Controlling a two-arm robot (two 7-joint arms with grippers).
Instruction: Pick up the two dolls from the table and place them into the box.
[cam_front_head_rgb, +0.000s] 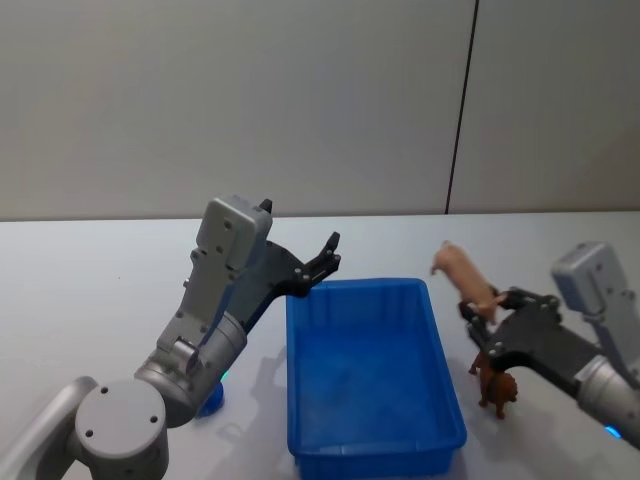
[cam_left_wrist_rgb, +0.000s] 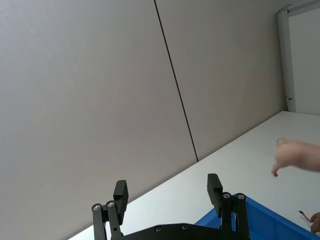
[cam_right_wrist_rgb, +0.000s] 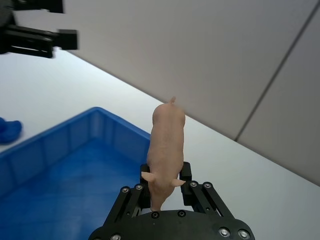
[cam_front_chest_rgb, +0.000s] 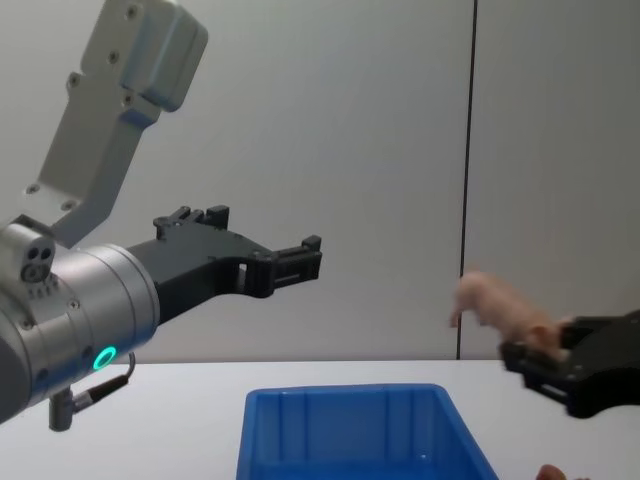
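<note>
- Right tool (cam_front_head_rgb: 482, 312) clamps pink doll (cam_front_head_rgb: 463, 272), raised beside box (cam_front_head_rgb: 380, 455).
- Brown doll (cam_front_head_rgb: 497, 385) on desk (cam_front_head_rgb: 100, 290) right of box, partly hidden behind that tool.
- Left tool (cam_front_head_rgb: 325, 258) open, above box's left rim.

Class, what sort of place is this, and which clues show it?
Likely a robot test lab: a white table, plain grey panel wall, and the right tool gripping a pink toy pig.

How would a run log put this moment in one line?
right tool: shut on pig toy, raised right of blue bin | left tool: open, empty, near bin's far-left corner | brown animal toy: on table
</note>
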